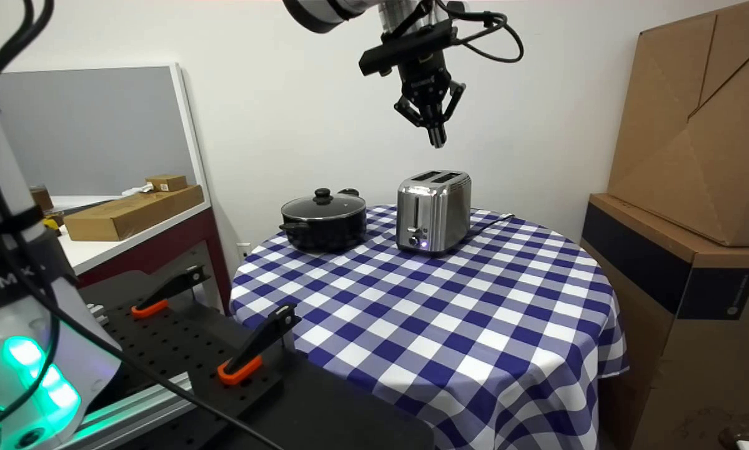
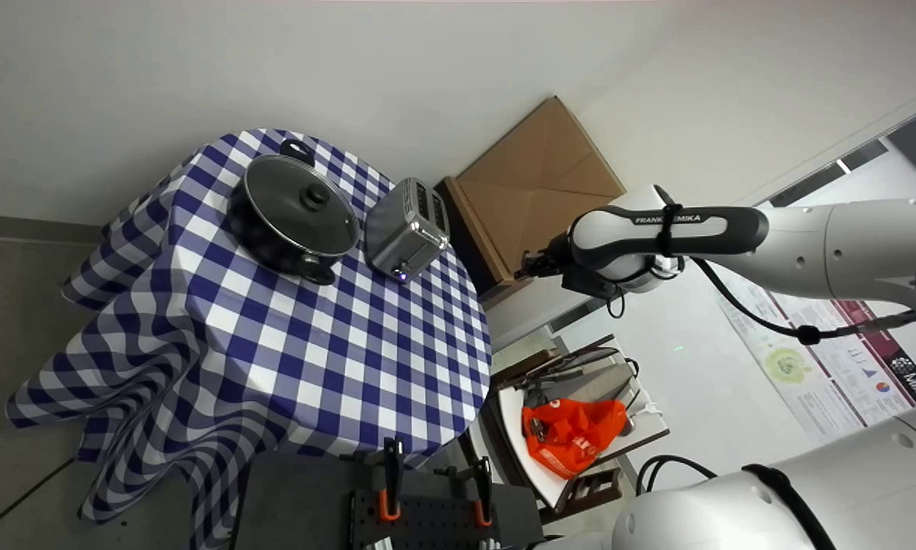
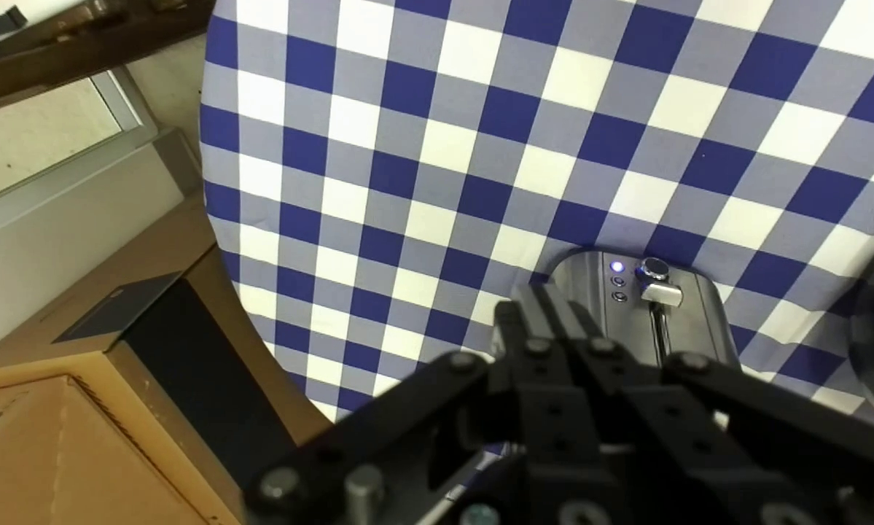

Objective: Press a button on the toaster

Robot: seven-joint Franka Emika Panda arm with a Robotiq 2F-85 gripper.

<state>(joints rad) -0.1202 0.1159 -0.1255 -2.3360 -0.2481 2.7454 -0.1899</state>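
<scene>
1. White wall (image 1: 555,112) behind.
2. Blue-and-white checked fabric tablecloth (image 1: 424,331).
3. Round black glass-lidded pot (image 1: 324,230) on it.
4. Boxy silver steel toaster (image 1: 434,215), upright beside pot.
5. My black metal gripper (image 1: 437,144), jaws pressed together, apart, above toaster.
6. Toaster's small round button (image 3: 617,267), lit violet-blue.

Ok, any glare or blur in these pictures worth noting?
Wrist view: the hand is soft, out of focus, against a crisper checked tablecloth; in an exterior view, green lights burn out to near white; in both exterior views, the toaster shows bright glints.
</scene>
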